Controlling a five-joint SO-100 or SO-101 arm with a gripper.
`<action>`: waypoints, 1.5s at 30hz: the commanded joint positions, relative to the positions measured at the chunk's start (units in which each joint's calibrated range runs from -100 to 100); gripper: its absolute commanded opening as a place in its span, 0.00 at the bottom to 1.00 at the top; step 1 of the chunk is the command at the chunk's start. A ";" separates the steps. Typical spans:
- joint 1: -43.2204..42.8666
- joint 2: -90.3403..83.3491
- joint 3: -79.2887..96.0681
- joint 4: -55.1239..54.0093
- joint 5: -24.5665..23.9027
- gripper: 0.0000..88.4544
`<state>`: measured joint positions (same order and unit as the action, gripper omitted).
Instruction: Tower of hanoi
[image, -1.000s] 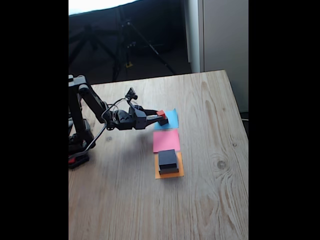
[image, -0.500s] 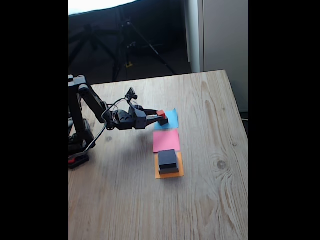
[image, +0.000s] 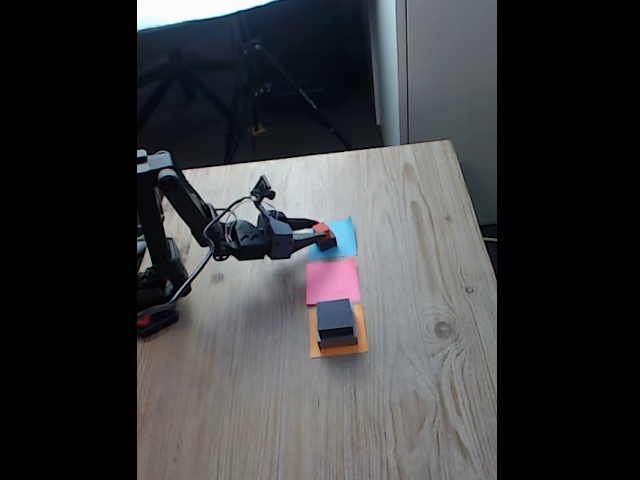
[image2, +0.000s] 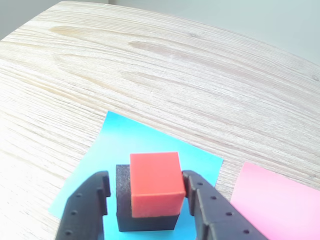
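In the wrist view the tiniest red cube (image2: 155, 182) sits on top of the small black cube (image2: 124, 200), both on the blue paper square (image2: 125, 137). My gripper (image2: 146, 177) is open and straddles the pair. Its right finger (image2: 205, 205) is close against the red cube, and a narrow gap shows between the left finger (image2: 87, 210) and the black cube. In the fixed view the gripper (image: 322, 236) is low over the blue paper (image: 345, 238), with the red cube (image: 322, 229) partly hidden. The medium black block (image: 336, 316) lies on the grey block (image: 339, 341) on the orange paper.
The pink paper square (image: 332, 281) lies bare between the blue and the orange paper (image: 338, 350). The arm's base (image: 155, 290) stands at the left table edge. Bare wooden tabletop (image: 430, 300) stretches right and toward the camera. A tripod stands on the floor beyond the far edge.
The gripper has sunk slightly over the blue paper, so its fingers now hide more of the red cube. The red cube has come down slightly onto the black cube; the other blocks have not moved.
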<state>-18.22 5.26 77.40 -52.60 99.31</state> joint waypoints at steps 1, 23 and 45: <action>0.80 -0.49 -1.13 -1.10 0.69 0.19; -0.12 -37.43 2.87 28.36 -2.65 0.12; 13.67 -54.69 -59.67 117.39 -4.32 0.00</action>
<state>-9.55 -47.76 28.73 58.29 92.71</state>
